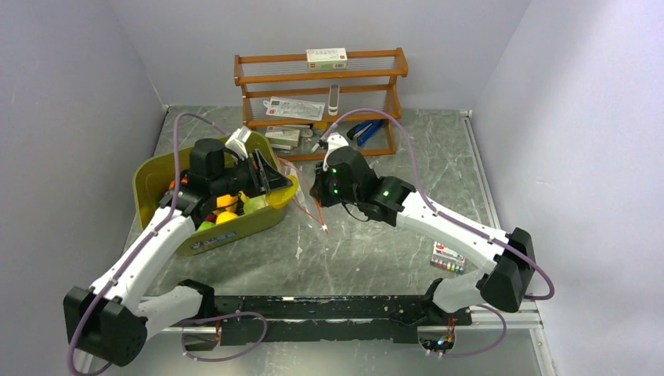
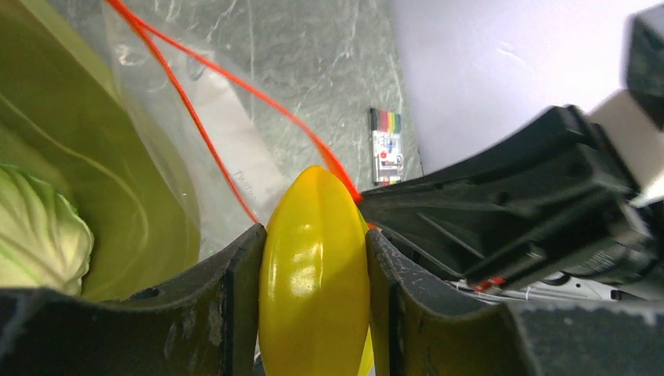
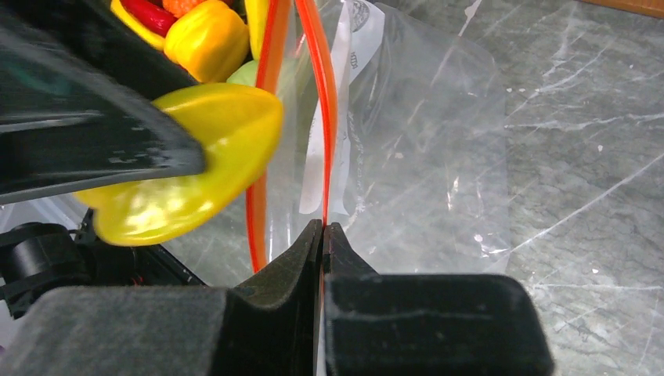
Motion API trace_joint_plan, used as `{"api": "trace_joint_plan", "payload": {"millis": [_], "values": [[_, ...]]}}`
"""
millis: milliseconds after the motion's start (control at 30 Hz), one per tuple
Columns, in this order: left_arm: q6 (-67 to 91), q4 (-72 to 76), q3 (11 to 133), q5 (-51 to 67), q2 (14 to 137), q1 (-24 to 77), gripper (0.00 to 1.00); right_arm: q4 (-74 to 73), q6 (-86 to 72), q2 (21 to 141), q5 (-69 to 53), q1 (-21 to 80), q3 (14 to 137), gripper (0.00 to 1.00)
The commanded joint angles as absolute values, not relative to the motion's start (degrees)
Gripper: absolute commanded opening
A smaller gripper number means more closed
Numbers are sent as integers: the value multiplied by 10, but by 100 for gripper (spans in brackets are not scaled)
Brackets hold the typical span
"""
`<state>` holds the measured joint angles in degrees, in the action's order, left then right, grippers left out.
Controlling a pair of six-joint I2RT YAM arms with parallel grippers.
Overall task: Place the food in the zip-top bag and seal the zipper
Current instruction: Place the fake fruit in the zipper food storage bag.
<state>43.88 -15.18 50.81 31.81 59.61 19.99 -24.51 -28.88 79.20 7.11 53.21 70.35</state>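
The yellow pepper at the narrow mouth of the zip-top bag
The left gripper is clamped on the pepper, whose tip is at one strip of the zipper, just beside the green tub. The right gripper is closed on the other strip. There is little room between the strips. From above, the bag shows between the grippers.

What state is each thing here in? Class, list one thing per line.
left gripper: shut on yellow pepper
right gripper: shut on zip-top bag
yellow pepper: held at bag's mouth, not inside
zip-top bag: mouth open
zipper: unsealed
olive tub: holds toy food
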Motion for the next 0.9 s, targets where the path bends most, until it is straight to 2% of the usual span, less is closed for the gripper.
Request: {"api": "trace_joint_plan", "payload": {"millis": [0, 233, 467, 867], "values": [[419, -180, 523, 336, 630, 203, 21, -211, -285, 769, 65, 532, 698, 0], [391, -235, 554, 277, 655, 205, 21, -174, -269, 740, 42, 531, 689, 0], [436, -129, 515, 377, 658, 205, 22, -127, -261, 732, -11, 531, 665, 0], [489, -48, 489, 438, 658, 206, 23, -119, -260, 717, -18, 531, 652, 0]]}}
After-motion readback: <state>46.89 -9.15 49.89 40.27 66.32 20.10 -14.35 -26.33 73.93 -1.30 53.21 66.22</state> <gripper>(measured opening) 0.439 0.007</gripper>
